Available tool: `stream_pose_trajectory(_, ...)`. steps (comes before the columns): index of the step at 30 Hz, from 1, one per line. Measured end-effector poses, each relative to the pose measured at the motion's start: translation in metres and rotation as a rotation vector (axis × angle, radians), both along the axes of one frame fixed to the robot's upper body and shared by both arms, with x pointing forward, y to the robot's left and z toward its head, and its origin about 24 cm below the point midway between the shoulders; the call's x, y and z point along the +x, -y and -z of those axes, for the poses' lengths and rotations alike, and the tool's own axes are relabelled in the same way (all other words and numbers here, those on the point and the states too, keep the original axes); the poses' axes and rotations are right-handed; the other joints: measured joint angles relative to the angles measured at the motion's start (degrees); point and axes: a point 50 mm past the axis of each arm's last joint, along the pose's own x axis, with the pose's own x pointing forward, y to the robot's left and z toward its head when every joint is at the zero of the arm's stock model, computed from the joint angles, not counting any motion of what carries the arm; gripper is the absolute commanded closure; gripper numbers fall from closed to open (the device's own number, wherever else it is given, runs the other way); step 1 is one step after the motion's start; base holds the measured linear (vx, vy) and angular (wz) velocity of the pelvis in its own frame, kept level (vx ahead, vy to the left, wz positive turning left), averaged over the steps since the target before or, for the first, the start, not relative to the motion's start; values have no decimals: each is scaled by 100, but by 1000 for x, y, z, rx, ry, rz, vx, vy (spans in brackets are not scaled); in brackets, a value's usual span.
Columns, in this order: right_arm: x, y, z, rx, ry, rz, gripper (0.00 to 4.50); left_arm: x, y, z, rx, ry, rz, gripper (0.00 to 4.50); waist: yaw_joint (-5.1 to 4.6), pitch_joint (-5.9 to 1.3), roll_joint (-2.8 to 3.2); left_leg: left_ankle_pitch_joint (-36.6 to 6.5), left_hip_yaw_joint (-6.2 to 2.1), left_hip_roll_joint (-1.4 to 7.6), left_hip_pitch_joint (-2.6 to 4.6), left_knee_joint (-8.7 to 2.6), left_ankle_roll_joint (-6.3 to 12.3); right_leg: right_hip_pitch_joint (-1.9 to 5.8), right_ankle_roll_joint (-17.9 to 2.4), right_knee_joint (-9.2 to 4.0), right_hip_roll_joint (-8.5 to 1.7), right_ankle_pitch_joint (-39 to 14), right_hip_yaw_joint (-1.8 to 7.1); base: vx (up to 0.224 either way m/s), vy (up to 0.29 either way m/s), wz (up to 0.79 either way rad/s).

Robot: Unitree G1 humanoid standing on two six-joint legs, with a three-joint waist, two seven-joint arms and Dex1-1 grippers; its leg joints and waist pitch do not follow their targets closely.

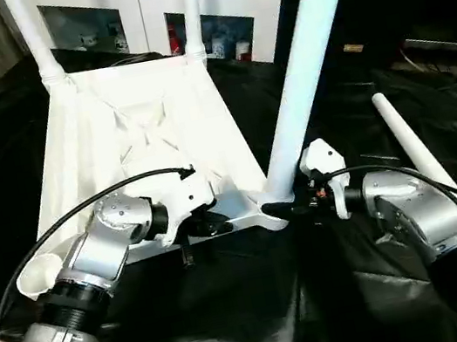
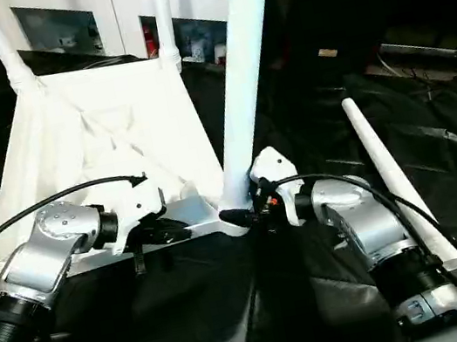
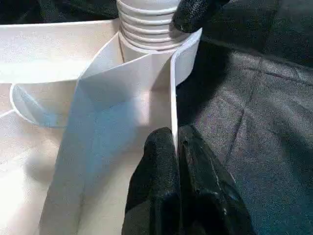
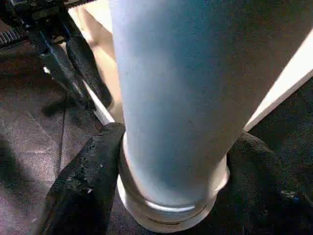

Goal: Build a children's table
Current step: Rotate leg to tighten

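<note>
Silver forearms (image 1: 104, 246), black cables, white wrist housings, black fingers (image 3: 161, 196)

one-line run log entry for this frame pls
stage: third leg in near corner socket | left claw: shut on tabletop rim | right claw: around leg base | spare leg: lying on cloth

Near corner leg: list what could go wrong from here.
1. The right gripper straddles the leg's collar at the corner socket; if the leg is not seated fully, it could tip once freed.
2. The left gripper pinches only the tabletop's thin rim, so the top may slip or twist.
3. A loose leg lies beside the right arm and could get knocked.
</note>
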Motion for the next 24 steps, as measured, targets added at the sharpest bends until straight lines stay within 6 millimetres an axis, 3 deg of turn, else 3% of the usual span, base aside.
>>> stream_pose_trajectory(5, 6, -4, 9, 67, -10, 186, 178, 9, 7, 3, -4, 17, -80, 450, -28, -8, 15, 0, 0, -1, 10, 19, -2, 8, 21, 8, 0, -10, 7, 0, 0, 0)
stream_pose_trajectory(10, 21, -13, 19, 131, -28, 543, 178, 26, 32, 11, -46, 20, -247, 450, -29, -17, 25, 1, -4, -6, 21, 30, -3, 20, 27, 4, 0, -10, 9, 0, 0, 0)
stream_pose_trajectory(14, 30, -23, 23, 125, -43, 714, 178, 33, 52, 17, -47, 18, -320, 450, -37, -37, 65, 0, -41, -8, 68, 26, -2, 87, 30, -79, 0, -13, -32, 0, 0, 0)
stream_pose_trajectory(16, 31, -23, 24, 114, -36, 740, 178, 33, 59, 19, -49, 20, -333, 450, -39, -54, 95, 0, -57, -17, 57, 21, -1, 100, 31, -127, -2, -13, -41, 0, 0, 0)
stream_pose_trajectory(18, 31, -23, 25, 109, -24, 751, 108, 32, 62, 20, -48, 24, -334, 450, -42, -66, 115, -1, -64, -23, 44, 19, 0, 111, 31, -166, -2, -12, -38, 0, 0, 0)
stream_pose_trajectory(24, 31, -20, 24, 106, -7, 691, 99, 33, 60, 19, -43, 29, -299, 450, -43, -68, 118, -1, -65, -30, 44, 17, 3, 131, 29, -175, -2, -7, -29, 0, 0, 0)
